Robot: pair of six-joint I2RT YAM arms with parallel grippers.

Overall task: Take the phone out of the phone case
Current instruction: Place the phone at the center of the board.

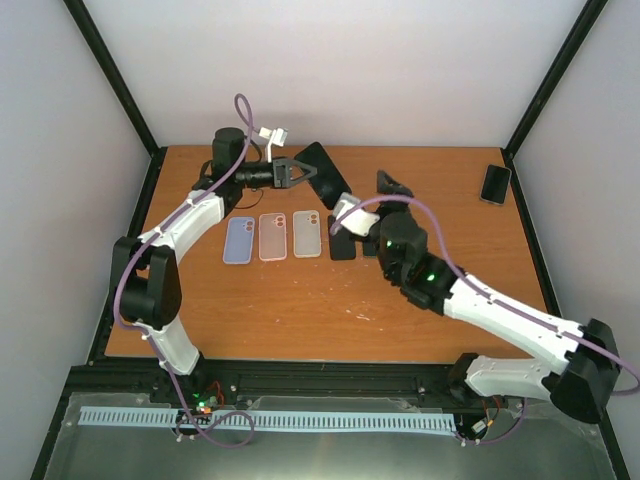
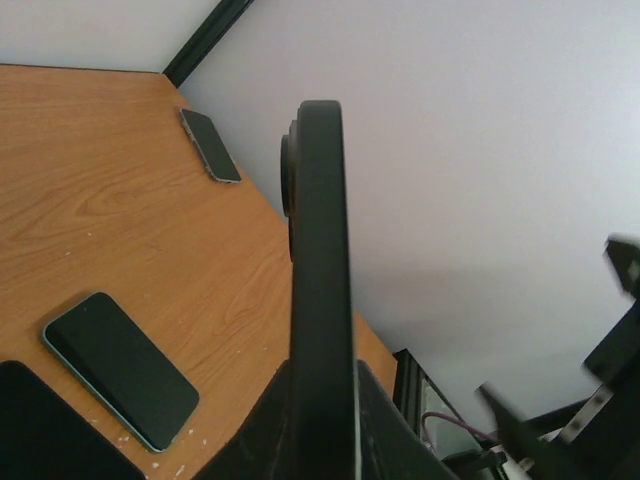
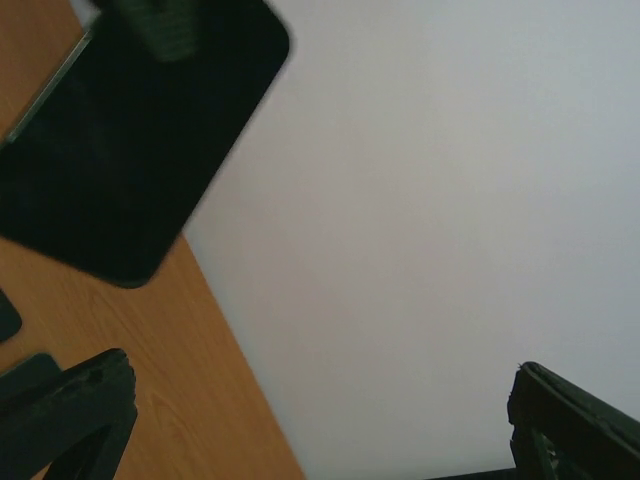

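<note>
Two grippers near the back of the table (image 1: 300, 290): left gripper (image 1: 300, 172) clamps the black phone case (image 1: 324, 167) edge-on, held above the wood (phone inside or not, can't tell); right gripper (image 3: 320, 380) gapes wide just beside it, on its right.

Black phone (image 1: 325, 168), dark screen, aloft above table (image 1: 300, 300) far side, tilted on edge.
</note>
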